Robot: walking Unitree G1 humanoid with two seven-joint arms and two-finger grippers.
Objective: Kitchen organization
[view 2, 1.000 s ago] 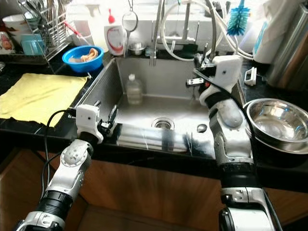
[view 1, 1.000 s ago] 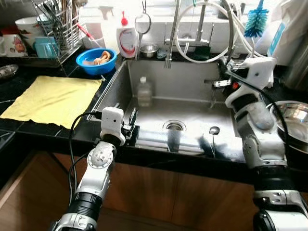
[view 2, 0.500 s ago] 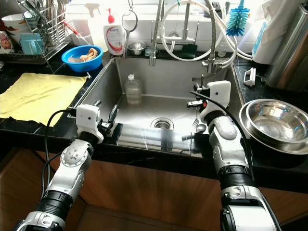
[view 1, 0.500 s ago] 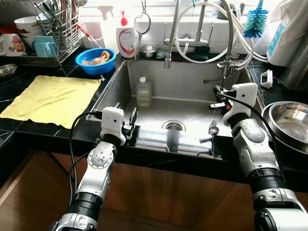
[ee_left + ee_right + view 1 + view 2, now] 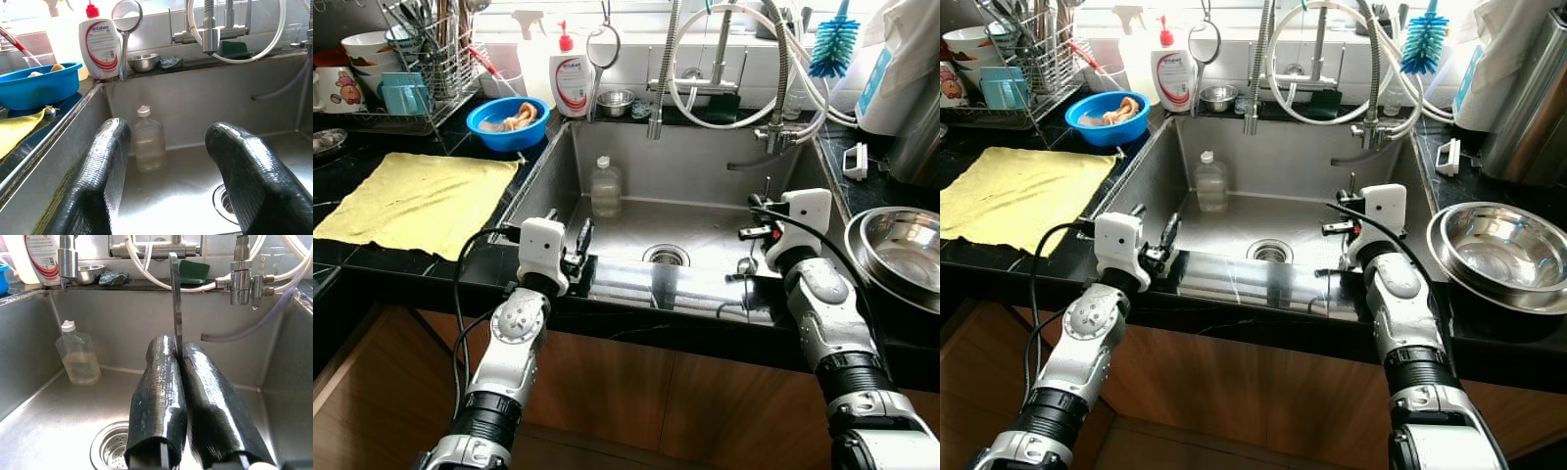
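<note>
My right gripper is shut on the flat handle of a metal spoon, which stands up between the two fingers. It hangs low over the front right part of the steel sink, with the spoon's bowl just below it. My left gripper is open and holds nothing; it rests at the sink's front left edge. A small clear plastic bottle stands inside the sink against the back wall.
A steel mixing bowl sits on the counter to the right. A yellow cloth, a blue bowl and a dish rack are on the left. A soap bottle and the tap with its hoses line the back.
My right arm has come down from beside the tap at the back right to low over the sink's front right, the spoon now in it. The left arm has stayed put.
</note>
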